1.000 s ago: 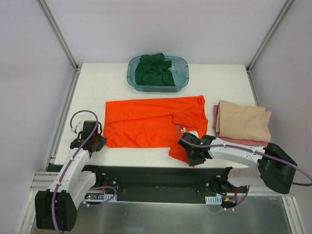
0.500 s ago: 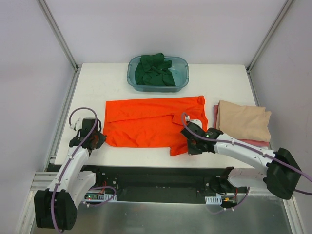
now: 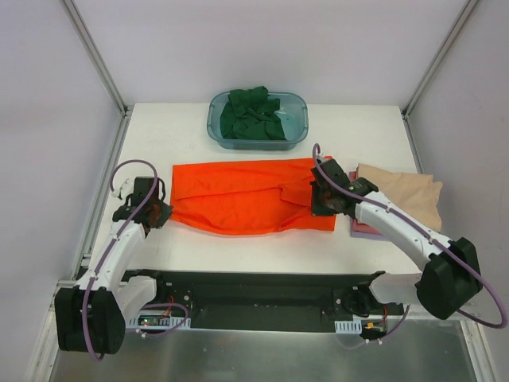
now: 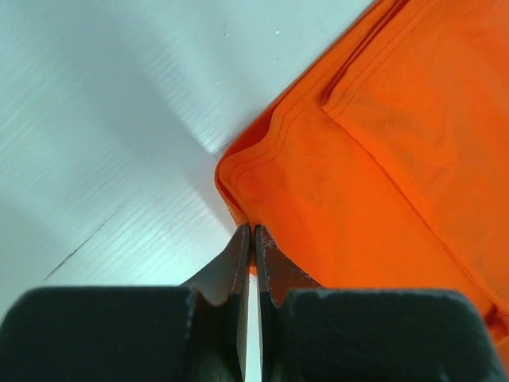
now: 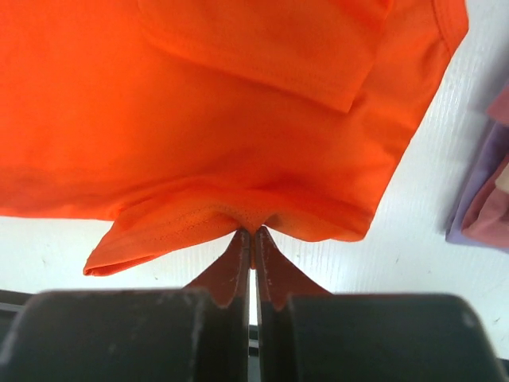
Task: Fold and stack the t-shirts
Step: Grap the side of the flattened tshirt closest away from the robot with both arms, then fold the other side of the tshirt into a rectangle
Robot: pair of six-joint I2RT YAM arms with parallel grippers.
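The orange-red t-shirt (image 3: 238, 199) lies across the middle of the table, its near edge lifted and folding toward the back. My left gripper (image 3: 159, 213) is shut on its near left corner (image 4: 238, 199). My right gripper (image 3: 320, 200) is shut on its near right hem (image 5: 246, 211) and holds it raised over the shirt's right side. A dark green t-shirt (image 3: 253, 114) is crumpled in the tub. A folded beige t-shirt (image 3: 406, 195) tops a stack with pink and purple edges (image 3: 364, 229) at the right; these edges show in the right wrist view (image 5: 485, 207).
The translucent teal tub (image 3: 296, 131) stands at the back centre. Metal frame posts (image 3: 95, 56) rise at the table's back corners. The black rail (image 3: 254, 286) runs along the near edge.
My right gripper has carried the shirt's near right hem up and toward the back, over the shirt. My left gripper has moved slightly back with its corner.
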